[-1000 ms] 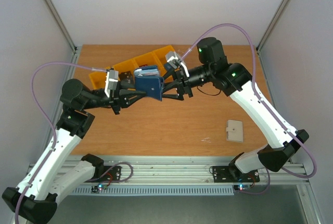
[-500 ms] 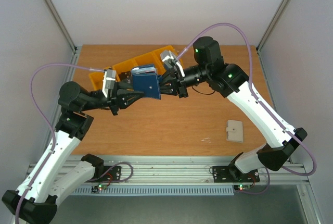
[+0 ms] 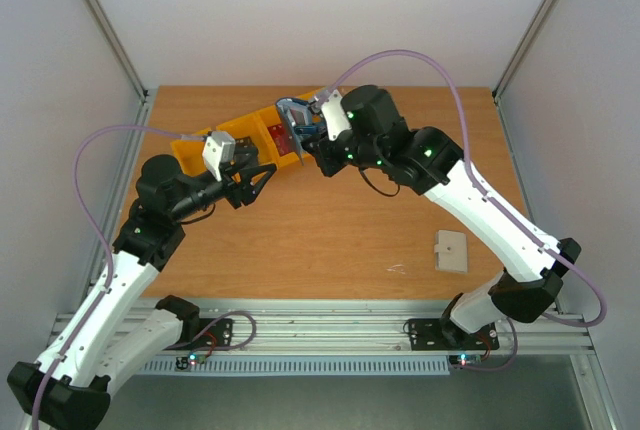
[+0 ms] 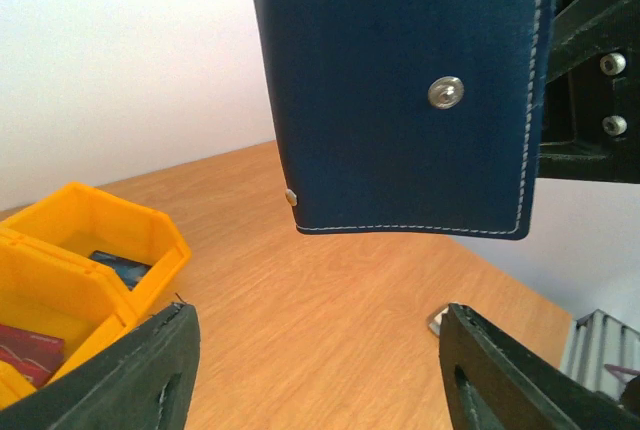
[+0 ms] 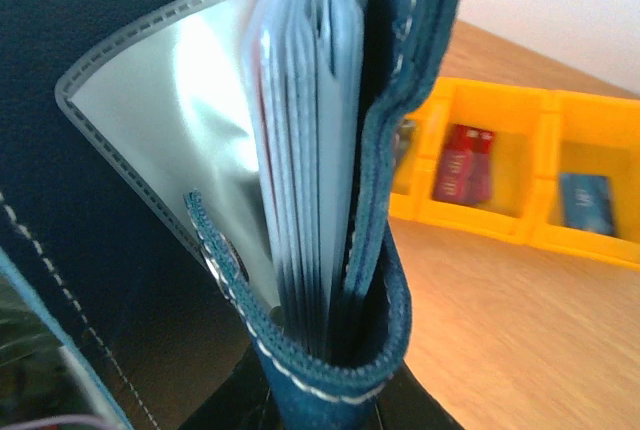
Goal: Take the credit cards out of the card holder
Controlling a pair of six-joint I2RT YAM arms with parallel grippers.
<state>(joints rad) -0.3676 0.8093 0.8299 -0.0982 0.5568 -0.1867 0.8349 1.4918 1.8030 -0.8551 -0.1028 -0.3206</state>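
Note:
My right gripper (image 3: 303, 138) is shut on the fold of the navy card holder (image 3: 291, 115) and holds it up above the yellow bins. In the right wrist view the card holder (image 5: 120, 130) hangs open, with clear sleeves (image 5: 310, 150) fanned out; a thin red edge shows among them. My left gripper (image 3: 258, 178) is open and empty, just left of and below the holder. In the left wrist view the holder's navy back (image 4: 400, 90) with its snap hangs above my open fingers (image 4: 150, 370). A red card (image 5: 465, 162) and a blue card (image 5: 585, 202) lie in the bins.
The row of yellow bins (image 3: 200, 152) sits at the back left of the wooden table; it also shows in the left wrist view (image 4: 90, 220). A beige square pad (image 3: 451, 251) lies on the table at the right front.

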